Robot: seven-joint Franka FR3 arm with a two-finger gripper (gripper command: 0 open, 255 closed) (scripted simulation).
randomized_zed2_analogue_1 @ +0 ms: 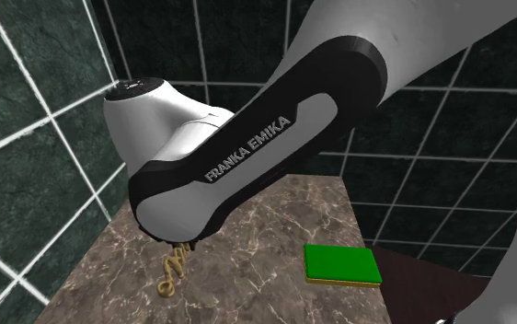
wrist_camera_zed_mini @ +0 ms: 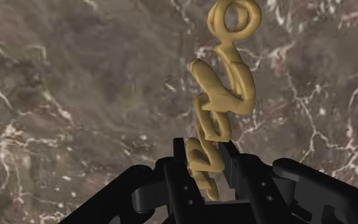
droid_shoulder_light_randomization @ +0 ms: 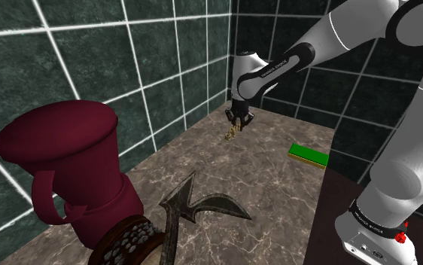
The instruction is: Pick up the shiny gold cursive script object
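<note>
Pinched in the jaws: gold curly word [wrist_camera_zed_mini: 219, 102], hanging down over the brown surface [droid_shoulder_light_randomization: 278, 188]. Lifting step, probably. Next: straight up, slowly, squeezing tight.

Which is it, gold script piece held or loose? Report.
Held: the tool clasps the gold script piece, which hangs beneath it. Whether it clears the marble counter, cannot tell.

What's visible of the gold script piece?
The script is one smooth gold piece of looped cursive letters ending in a round loop. The gripper clasps one end, and the rest hangs down over the brown marbled counter. Whether the lower tip touches the counter is unclear.
</note>
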